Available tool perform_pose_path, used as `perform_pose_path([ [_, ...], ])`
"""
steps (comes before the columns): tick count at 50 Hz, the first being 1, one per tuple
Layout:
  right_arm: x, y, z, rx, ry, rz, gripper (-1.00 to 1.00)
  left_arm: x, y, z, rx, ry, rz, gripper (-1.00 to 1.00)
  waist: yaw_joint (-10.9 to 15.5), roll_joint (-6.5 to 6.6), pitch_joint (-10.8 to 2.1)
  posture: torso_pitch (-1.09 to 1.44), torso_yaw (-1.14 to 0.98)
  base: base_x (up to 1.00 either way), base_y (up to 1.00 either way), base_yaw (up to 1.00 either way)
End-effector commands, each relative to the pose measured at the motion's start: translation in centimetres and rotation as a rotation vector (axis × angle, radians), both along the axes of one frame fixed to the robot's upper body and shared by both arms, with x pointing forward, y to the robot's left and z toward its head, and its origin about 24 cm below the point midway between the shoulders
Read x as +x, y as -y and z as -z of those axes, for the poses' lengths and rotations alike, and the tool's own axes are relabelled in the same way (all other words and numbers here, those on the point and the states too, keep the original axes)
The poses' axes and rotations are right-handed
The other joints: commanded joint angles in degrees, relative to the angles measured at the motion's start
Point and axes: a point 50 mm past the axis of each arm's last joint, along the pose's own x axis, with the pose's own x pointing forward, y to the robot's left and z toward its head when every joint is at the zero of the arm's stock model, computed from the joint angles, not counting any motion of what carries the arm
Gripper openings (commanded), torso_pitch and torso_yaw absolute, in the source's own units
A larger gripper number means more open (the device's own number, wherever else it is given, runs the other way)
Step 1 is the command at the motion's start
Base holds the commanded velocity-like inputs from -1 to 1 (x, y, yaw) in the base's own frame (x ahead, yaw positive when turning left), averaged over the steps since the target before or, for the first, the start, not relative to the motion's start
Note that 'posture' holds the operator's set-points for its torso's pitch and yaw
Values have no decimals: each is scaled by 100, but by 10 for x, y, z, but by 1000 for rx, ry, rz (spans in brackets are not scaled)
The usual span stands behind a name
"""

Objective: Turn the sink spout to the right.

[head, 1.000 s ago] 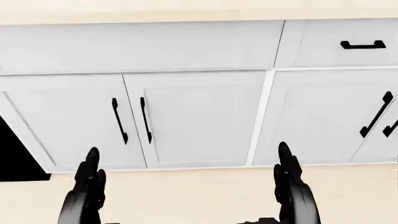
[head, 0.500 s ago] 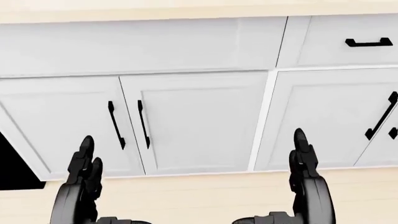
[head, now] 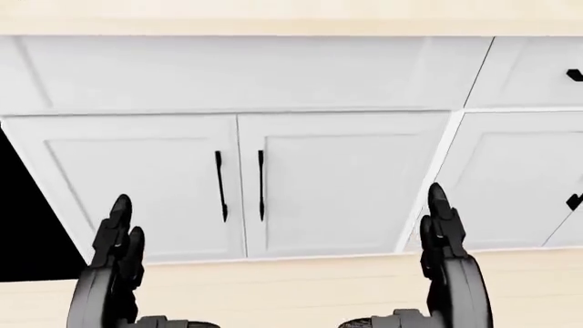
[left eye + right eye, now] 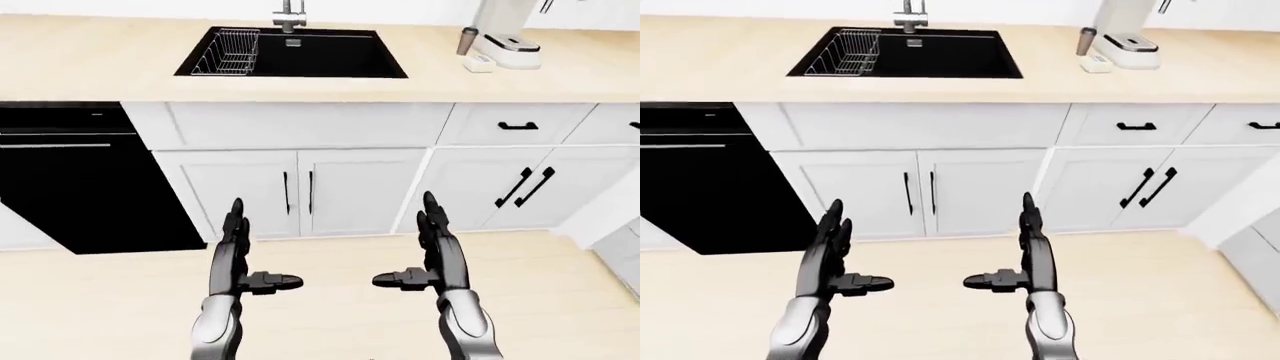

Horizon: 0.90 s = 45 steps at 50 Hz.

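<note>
- At top centre of the left-eye view sat the black sink [image 4: 330, 56], set into a pale wood counter [image 4: 90, 60]; the sink spout [image 4: 290, 13] rose at the basin's upper edge, its top cut off by the frame, so its heading could not be read.
- A wire basket [image 4: 226, 54] stood inside the basin's left part.
- On the counter to the right of the sink stood a white appliance [image 4: 505, 34], with a small dark cylinder [image 4: 467, 41] just beside it.
- Below the counter ran white cabinets [image 4: 360, 191] with black bar handles; a black dishwasher front [image 4: 70, 176] filled the left.
- Left hand [image 4: 240, 259] was held low over the pale floor, fingers straight and pointing up, thumb jutting inward, gripping nothing.
- Right hand [image 4: 435, 255] mirrored it, fingers extended, thumb inward, empty.
- Both hands were well apart from the sink, level with the cabinet doors' lower edge.
- Head view showed cabinet doors and both hands.
</note>
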Motion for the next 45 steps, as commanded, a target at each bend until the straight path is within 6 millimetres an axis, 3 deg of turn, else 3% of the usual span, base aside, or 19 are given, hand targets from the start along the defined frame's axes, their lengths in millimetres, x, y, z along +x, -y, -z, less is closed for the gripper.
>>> perform_pose_path([
  [1, 2, 0, -13, -6, 62, -2, 100, 3, 2, -16, 0, 80, 8, 100, 5, 68, -77, 0, 0, 0, 0, 0],
  [2, 2, -1, -5, -7, 62, -4, 100, 3, 2, -16, 0, 80, 8, 100, 16, 58, -82, 0, 0, 0, 0, 0],
  [7, 3, 0, -15, -7, 61, -3, 100, 3, 1, -15, -2, 78, 9, 100, 86, -98, -56, 0, 0, 0, 0, 0],
  [9, 3, 0, -4, -5, 62, -2, 100, 3, 1, -15, -2, 78, 9, 100, 103, -291, -48, 0, 0, 0, 0, 0],
  [10, 4, 0, -12, 0, 62, -2, 100, 4, 1, -15, -5, 78, 9, 100, 104, -440, -73, 0, 0, 0, 0, 0],
  [11, 3, 2, -10, 5, 66, -3, 100, 5, 0, -14, -8, 74, 8, 100, 94, -302, -58, 0, 0, 0, 0, 0],
  [13, 3, 5, -18, 17, 70, 7, 100, 5, 0, -13, -9, 70, 7, 100, 86, -261, -102, 0, 0, 0, 0, 0],
  [20, 11, 10, -15, 116, 78, 29, 100, 5, 0, -19, -25, 68, 5, 100, -24, -128, -194, 0, 0, 0, 0, 0],
  [21, 16, 13, -18, 126, 71, 31, 100, 9, -3, -28, -26, 70, 3, 100, -31, -128, -214, 0, 0, 0, 0, 0],
  [23, 25, 15, -41, 90, 73, 17, 100, 17, -17, -63, -41, 97, -19, 100, -34, -132, -257, 0, 0, 0, 0, 0],
  [25, 36, 21, -72, 47, 89, 47, 100, 24, -26, -81, 25, 104, -41, 100, -29, -125, -272, 0, 0, 0, 0, 0],
  [28, 49, 28, -85, 8, 95, 67, 100, 30, -37, -107, 34, 119, -48, 100, -33, -118, -235, 0, 0, 0, 0, 0],
  [32, 64, 35, -127, 19, 114, 60, 100, 45, -51, -147, 39, 135, -53, 100, -33, -106, -276, 0, 0, 0, 0, 0],
  [37, 74, 37, -172, -12, 129, 50, 100, 59, -57, -186, 91, 156, -66, 100, -18, -98, -242, 0, 0, 0, 0, 0],
  [40, 80, 42, -191, -114, 143, 58, 100, 63, -56, -205, 119, 168, -67, 100, -21, -98, -207, 0, 0, 0, 0, 0],
  [45, 85, 53, -216, -127, 143, 83, 100, 69, -50, -235, 154, 192, -61, 100, -27, -118, -164, 0, 0, 0, 0, 0],
])
